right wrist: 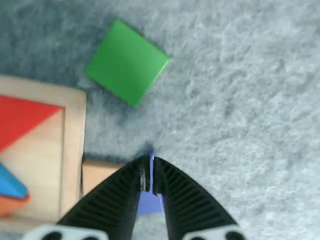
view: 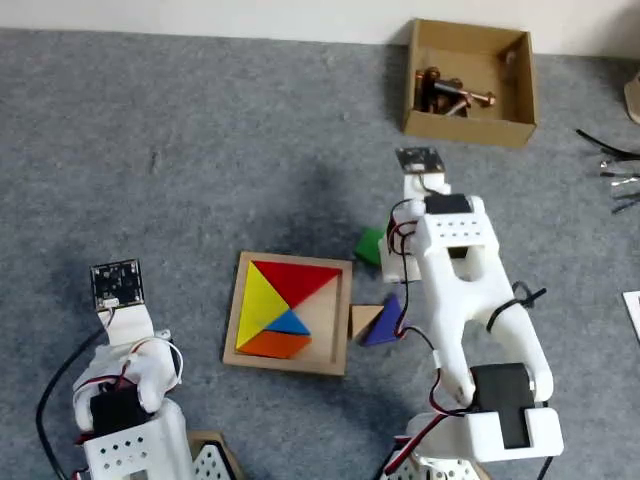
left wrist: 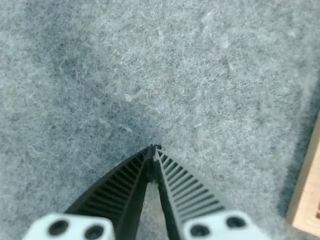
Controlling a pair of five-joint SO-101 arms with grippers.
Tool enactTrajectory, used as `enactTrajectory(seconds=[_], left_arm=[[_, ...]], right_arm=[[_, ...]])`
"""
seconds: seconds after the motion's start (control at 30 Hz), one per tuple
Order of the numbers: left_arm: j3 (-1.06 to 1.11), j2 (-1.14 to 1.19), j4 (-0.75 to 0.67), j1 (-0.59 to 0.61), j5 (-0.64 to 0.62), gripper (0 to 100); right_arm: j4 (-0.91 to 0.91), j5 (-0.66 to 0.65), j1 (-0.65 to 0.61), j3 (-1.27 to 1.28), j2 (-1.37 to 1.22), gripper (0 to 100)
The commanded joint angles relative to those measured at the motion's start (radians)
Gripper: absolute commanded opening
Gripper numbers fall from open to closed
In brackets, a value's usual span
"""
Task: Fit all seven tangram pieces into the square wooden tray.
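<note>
The square wooden tray (view: 346, 312) lies mid-table and holds a red triangle (view: 298, 280), a yellow triangle (view: 260, 300), a small blue triangle (view: 291, 322) and an orange piece (view: 274, 345). Outside its right side lie a green square (view: 369, 245), a tan triangle (view: 364, 319) and a purple triangle (view: 384, 326). My right gripper (right wrist: 148, 168) hangs shut just over the purple triangle (right wrist: 149, 202), with the tan triangle (right wrist: 99, 176), the tray's corner (right wrist: 75, 131) and the green square (right wrist: 127, 62) close by. Left of the tray, my left gripper (left wrist: 153, 150) is shut over bare carpet, and the tray's edge (left wrist: 307, 200) shows beside it.
A cardboard box (view: 470, 125) with copper-coloured metal parts stands at the back right. Black cables (view: 610, 160) lie at the right edge. Grey carpet covers the table, with free room on the left and at the back.
</note>
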State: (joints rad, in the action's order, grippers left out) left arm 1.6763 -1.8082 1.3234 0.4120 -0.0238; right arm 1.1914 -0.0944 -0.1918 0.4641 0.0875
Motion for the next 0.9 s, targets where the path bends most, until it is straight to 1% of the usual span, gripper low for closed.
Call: enactTrajectory(seconds=[0.0, 0.2, 0.3, 0.37, 0.53, 0.67, 0.73, 0.8, 0.87], left_arm=[[0.019, -0.005, 0.003, 0.013, -0.011, 1], [0.019, -0.005, 0.003, 0.013, -0.011, 1], [0.019, -0.005, 0.003, 0.013, -0.011, 1], [0.019, -0.005, 0.003, 0.013, -0.011, 1], [0.019, -0.005, 0.003, 0.013, -0.011, 1], [0.019, -0.005, 0.003, 0.013, -0.011, 1], [0.019, -0.005, 0.003, 0.013, -0.011, 1], [0.019, -0.005, 0.003, 0.013, -0.011, 1], [0.019, -0.005, 0.003, 0.013, -0.011, 1]], right_arm=[[0.016, -0.094, 0.008, -0.061, 0.016, 1.7], [0.024, -0.11, 0.008, -0.056, 0.016, 1.7], [0.041, -0.186, -0.005, -0.056, 0.018, 1.7], [0.076, -0.201, -0.028, -0.059, 0.018, 1.7], [0.12, -0.201, -0.113, -0.062, 0.018, 1.7], [0.084, -0.201, -0.104, -0.094, 0.01, 1.9], [0.059, -0.203, -0.096, -0.113, 0.004, 5.3], [0.041, -0.215, -0.096, -0.125, 0.001, 11.4], [0.035, -0.272, -0.101, -0.137, -0.007, 15.9]])
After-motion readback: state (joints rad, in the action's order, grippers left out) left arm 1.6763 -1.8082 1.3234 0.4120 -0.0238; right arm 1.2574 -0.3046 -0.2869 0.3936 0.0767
